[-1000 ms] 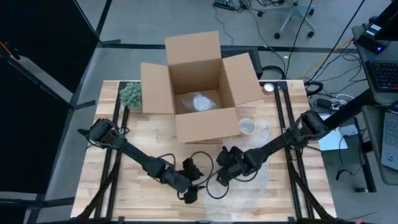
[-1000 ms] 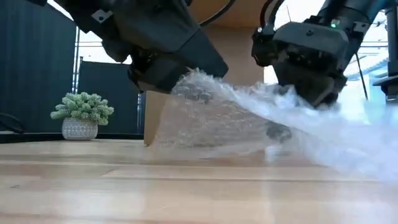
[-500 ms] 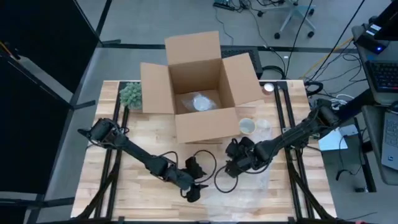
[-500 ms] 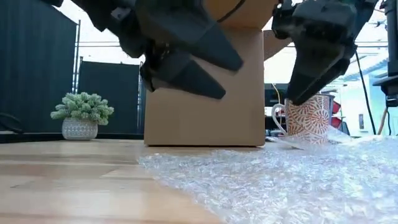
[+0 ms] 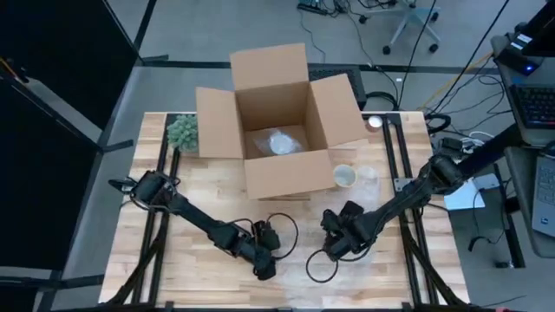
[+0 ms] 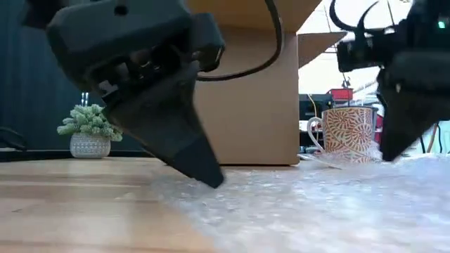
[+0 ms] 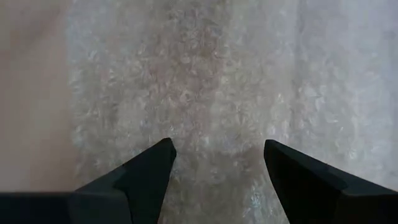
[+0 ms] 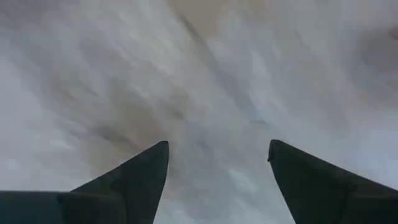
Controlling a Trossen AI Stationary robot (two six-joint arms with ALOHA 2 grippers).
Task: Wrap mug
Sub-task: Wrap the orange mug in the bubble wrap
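Here we see an open cardboard box (image 5: 276, 121) at the far middle of the table (image 5: 173, 225), flaps spread, with a pale crumpled wad of wrap (image 5: 279, 142) lying on its floor. Just beside the box's right front corner stands the mug (image 5: 344, 176), patterned red and white in the low view (image 6: 347, 133), upright with its handle toward the box; we cannot see anything inside it. A small potted plant (image 5: 182, 132) sits at the box's left. A sheet of bubble wrap (image 6: 316, 204) lies flat on the table's near part, its far edge reaching the mug. Both arms stretch low toward the near middle. The left tool (image 7: 217, 155) points down at the sheet near its left edge, fingers spread, holding nothing. The right tool (image 8: 217, 155) hangs above the sheet, also spread and empty.
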